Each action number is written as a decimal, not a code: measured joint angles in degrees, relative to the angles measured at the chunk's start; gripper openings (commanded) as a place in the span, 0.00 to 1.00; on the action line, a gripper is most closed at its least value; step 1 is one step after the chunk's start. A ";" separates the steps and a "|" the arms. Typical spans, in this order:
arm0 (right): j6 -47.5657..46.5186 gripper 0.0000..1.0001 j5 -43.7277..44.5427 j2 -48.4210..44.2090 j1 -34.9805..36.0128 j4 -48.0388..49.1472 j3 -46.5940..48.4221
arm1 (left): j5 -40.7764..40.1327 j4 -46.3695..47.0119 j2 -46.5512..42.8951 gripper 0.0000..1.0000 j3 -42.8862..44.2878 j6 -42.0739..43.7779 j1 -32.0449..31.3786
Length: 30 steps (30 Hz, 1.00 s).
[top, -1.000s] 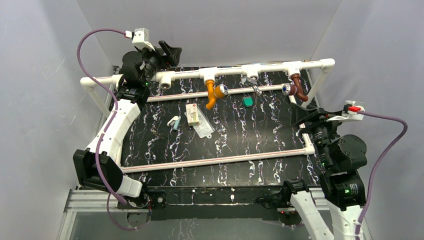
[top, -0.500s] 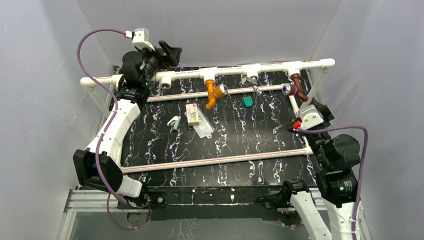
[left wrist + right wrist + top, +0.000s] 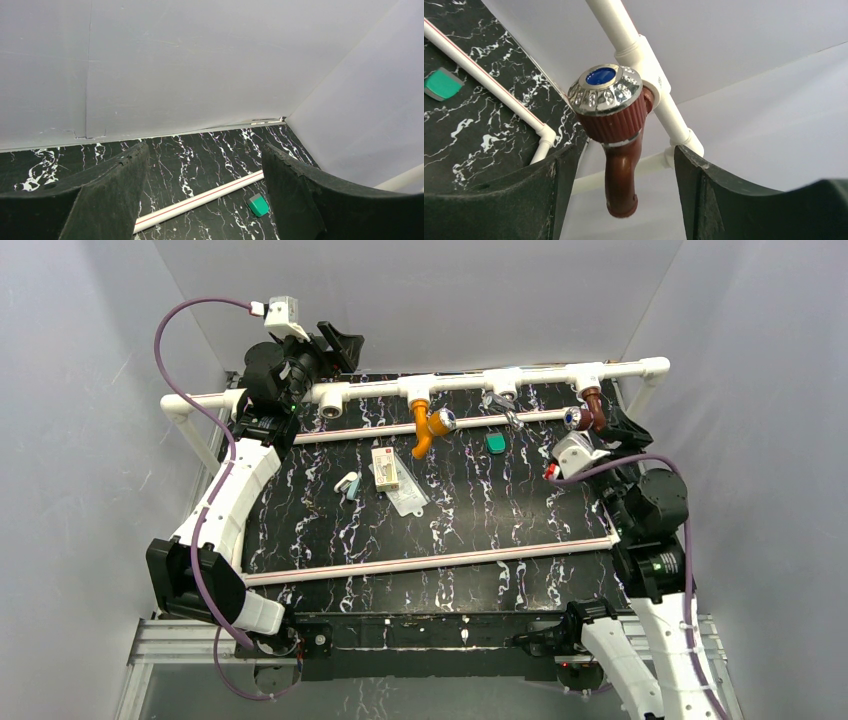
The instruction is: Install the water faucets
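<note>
Scene: two arms work at a white pipe frame laid over a black marbled table.
Dark reddish-brown faucet: upper right of the overhead frame, screwed into a white tee fitting. The spout hangs down and the silver knob faces the right wrist camera.
Orange faucet: upper centre of the overhead frame, hanging from its own tee on the far rail.
Right gripper: raised to the brown faucet with its jaws parted. The spout sits in the gap with daylight on both sides, so nothing is gripped.
Left gripper: upper left of the overhead frame, held high and spread wide, with nothing in it.
Loose items: a green block lies on the table just below the far rail.
Stage, by the look of it: both faucets appear seated in their tees, and the right arm is placed to tighten or square up the brown one.
Risk, closing: a squeeze on the curved spout, not the body, could let the jaws slide off the smooth plastic and knock the faucet crooked.
Risk, turning: too much twist could spin the tee on its pipe or shift the whole frame, which looks to rest free on the table.
Risk, pulling away: an upward move could catch a finger under the wide knob.
</note>
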 measured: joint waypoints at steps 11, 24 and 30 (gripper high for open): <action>-0.70 0.63 0.61 4.81 0.00 9.64 -1.97 | 0.04 0.00 0.00 0.79 0.00 0.00 0.00; 8.94 0.01 1.88 5.86 -0.04 12.52 -2.84 | 0.07 0.26 0.13 0.79 0.00 0.02 0.00; 20.00 0.01 3.15 5.49 -0.07 14.25 -3.13 | 0.07 0.28 0.13 0.79 0.00 0.04 0.00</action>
